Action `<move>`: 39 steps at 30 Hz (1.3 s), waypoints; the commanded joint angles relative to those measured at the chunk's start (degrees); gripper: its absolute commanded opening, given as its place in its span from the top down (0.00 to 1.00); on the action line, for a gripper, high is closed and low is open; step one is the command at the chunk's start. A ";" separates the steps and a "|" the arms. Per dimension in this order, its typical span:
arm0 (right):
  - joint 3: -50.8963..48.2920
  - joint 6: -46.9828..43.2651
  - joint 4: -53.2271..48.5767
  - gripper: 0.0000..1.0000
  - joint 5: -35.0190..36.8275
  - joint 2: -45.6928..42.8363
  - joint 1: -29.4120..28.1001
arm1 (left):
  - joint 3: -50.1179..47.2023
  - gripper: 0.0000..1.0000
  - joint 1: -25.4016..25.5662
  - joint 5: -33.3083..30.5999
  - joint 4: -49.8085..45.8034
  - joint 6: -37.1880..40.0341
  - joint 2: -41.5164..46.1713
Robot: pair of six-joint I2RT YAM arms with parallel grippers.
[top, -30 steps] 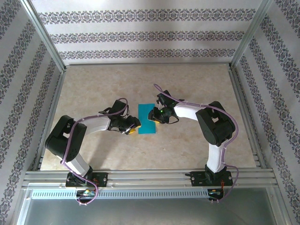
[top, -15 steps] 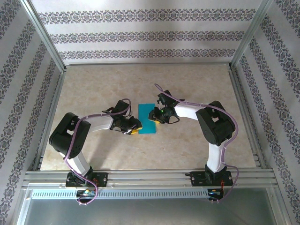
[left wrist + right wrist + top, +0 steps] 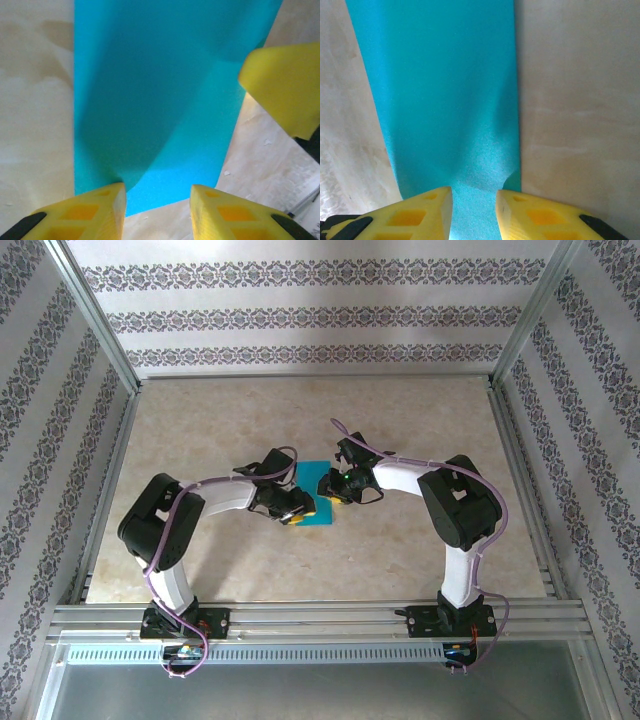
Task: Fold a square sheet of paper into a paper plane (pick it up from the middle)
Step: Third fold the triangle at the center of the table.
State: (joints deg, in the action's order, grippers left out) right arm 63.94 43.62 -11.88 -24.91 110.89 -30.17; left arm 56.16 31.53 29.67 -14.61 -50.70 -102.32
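Reaching farther right than before, left gripper [image 3: 157,195] spread at a corner of the square sheet of paper [image 3: 150,90], a strip flat on the table [image 3: 200,440], right gripper [image 3: 474,197] spread astride its opposite edge; looks early in folding, needing an edge pinched next.

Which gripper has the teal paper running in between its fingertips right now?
The right gripper: the thin teal-blue square sheet of paper runs in between its yellow fingers. At the left gripper, the sheet's edge ends at the fingertips.

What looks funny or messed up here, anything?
The blue paper has only a finger's shadow along its edge beside the right gripper's fingers, and it is lying flat there. Nothing looks torn.
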 commanded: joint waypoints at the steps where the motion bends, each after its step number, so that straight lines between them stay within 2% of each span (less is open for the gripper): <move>1: -2.80 0.59 -3.92 0.64 3.72 4.15 0.29 | 2.43 0.61 1.14 -5.05 -8.39 3.72 -0.71; 8: -3.07 0.57 -3.86 0.64 3.70 4.22 0.73 | 4.01 0.57 3.11 -13.23 -15.71 1.97 3.80; 13: -2.81 0.84 -3.68 0.64 3.33 4.78 0.73 | 5.22 0.55 5.53 -14.90 -16.72 -1.66 1.44; 27: -3.11 0.50 -3.21 0.64 2.40 5.18 0.91 | 9.17 0.58 6.57 -15.18 -16.95 -1.84 -4.29; 33: -3.14 0.38 -3.16 0.64 2.23 5.33 0.99 | 9.20 0.55 6.53 -14.16 -13.15 -1.19 -4.16; 39: -3.31 0.29 -3.00 0.64 2.14 5.45 1.00 | 5.90 0.51 5.34 -14.73 -5.63 2.00 0.42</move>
State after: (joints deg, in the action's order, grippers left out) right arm 63.59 43.79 -11.22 -26.87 111.33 -29.34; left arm 63.92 37.39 15.99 -24.95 -50.85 -104.57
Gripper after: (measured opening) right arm 0.355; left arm 0.486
